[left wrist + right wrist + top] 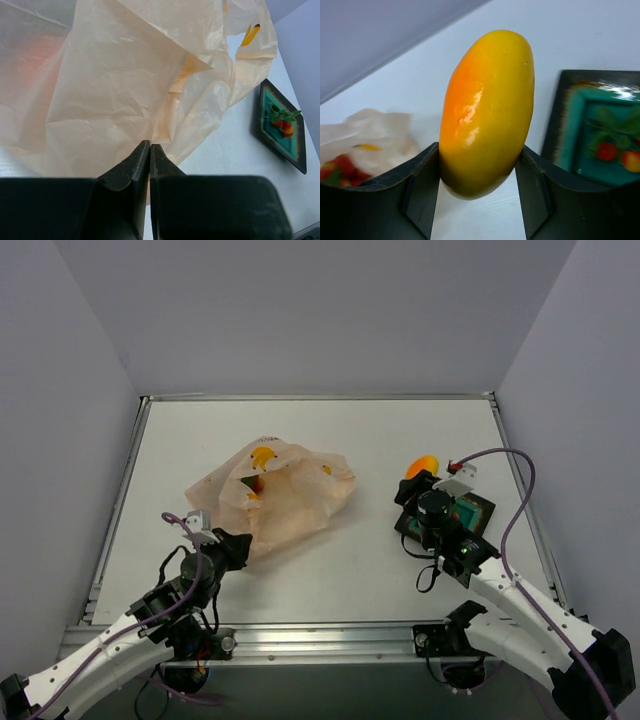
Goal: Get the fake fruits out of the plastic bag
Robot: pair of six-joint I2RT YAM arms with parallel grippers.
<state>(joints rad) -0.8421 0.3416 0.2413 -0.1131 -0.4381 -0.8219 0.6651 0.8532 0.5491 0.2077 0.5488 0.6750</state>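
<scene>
The plastic bag (290, 502) lies crumpled left of centre, pale peach with yellow banana prints. My left gripper (243, 545) is shut on its near edge; in the left wrist view the fingertips meet on the film (150, 145) and the bag (115, 85) fills much of the view. Red and green fruit pieces (254, 483) show through the bag's open top, also seen in the right wrist view (337, 167). My right gripper (418, 482) is shut on an oblong yellow-orange mango (487, 110), which is pressed between both fingers and stands upright above the table. From above the mango (421, 466) sticks out past the fingers.
A square dark teal tray (481, 511) lies just right of the right gripper, partly under that arm. Red and green shapes show on its face (607, 150); I cannot tell whether they are printed. Grey walls enclose the table on three sides.
</scene>
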